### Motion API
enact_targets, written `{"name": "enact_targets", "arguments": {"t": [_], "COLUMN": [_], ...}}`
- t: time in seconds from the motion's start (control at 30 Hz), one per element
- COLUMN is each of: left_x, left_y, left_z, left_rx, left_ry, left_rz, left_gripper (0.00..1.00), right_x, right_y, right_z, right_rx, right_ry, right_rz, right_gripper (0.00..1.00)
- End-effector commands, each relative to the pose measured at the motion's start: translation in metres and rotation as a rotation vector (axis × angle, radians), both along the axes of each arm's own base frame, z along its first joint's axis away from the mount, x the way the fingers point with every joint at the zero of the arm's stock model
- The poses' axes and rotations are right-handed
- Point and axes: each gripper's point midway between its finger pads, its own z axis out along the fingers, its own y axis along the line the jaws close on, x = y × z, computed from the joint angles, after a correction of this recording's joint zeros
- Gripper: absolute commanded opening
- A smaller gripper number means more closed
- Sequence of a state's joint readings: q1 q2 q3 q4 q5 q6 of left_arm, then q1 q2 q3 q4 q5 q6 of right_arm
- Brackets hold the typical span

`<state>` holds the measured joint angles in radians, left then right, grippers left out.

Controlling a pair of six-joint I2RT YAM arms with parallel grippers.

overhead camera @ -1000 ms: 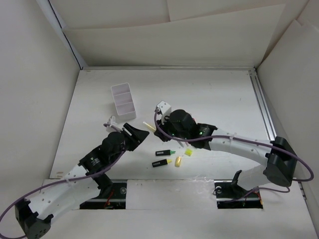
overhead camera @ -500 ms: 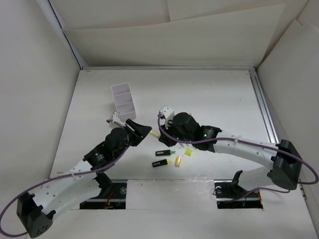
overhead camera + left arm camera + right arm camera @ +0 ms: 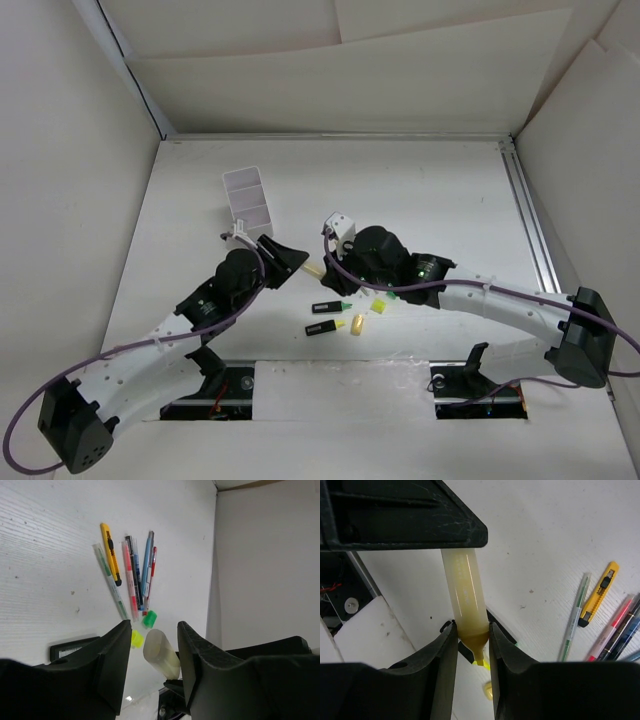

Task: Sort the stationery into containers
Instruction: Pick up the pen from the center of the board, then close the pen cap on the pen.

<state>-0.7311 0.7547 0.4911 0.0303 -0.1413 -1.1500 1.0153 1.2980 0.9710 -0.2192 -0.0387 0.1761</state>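
Your right claw pinches the yellow highlighter, and your left claw sits spread around its far end.

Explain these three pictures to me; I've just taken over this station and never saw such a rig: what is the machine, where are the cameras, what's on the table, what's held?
Two robot arms sit side by side at a table's near edge. The wide picture looks down from above and behind them; the other two come from a camera on each wrist. The right fingers clamp a pale yellow highlighter; the left fingers stand open around its other end. On the table: a white multi-compartment box, two black highlighters, loose caps, and a row of pens with a yellow cutter among them.
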Motion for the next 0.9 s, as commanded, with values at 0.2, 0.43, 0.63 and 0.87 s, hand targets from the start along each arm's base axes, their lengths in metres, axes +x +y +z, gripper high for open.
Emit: {"name": "enact_targets", "arguments": {"t": [0.2, 0.43, 0.63, 0.87], "left_x": [0.002, 0.0, -0.003, -0.001], "left_y": [-0.017, -0.015, -0.015, -0.01], "left_z": [0.025, 0.026, 0.022, 0.03], "left_rx": [-0.069, -0.075, -0.073, -0.091], "left_ry": [-0.071, -0.078, -0.069, -0.092], "left_rz": [-0.067, -0.067, -0.079, -0.049], "left_gripper": [0.21, 0.0, 0.0, 0.0], "right_x": [-0.005, -0.003, -0.001, -0.001], "right_y": [0.012, 0.013, 0.014, 0.009], "right_z": [0.023, 0.022, 0.018, 0.037], "right_rx": [0.063, 0.061, 0.055, 0.101], "right_ry": [-0.027, -0.032, -0.023, -0.041], "right_rz": [0.038, 0.028, 0.015, -0.012], "right_gripper": [0.25, 0.25, 0.33, 0.57]}}
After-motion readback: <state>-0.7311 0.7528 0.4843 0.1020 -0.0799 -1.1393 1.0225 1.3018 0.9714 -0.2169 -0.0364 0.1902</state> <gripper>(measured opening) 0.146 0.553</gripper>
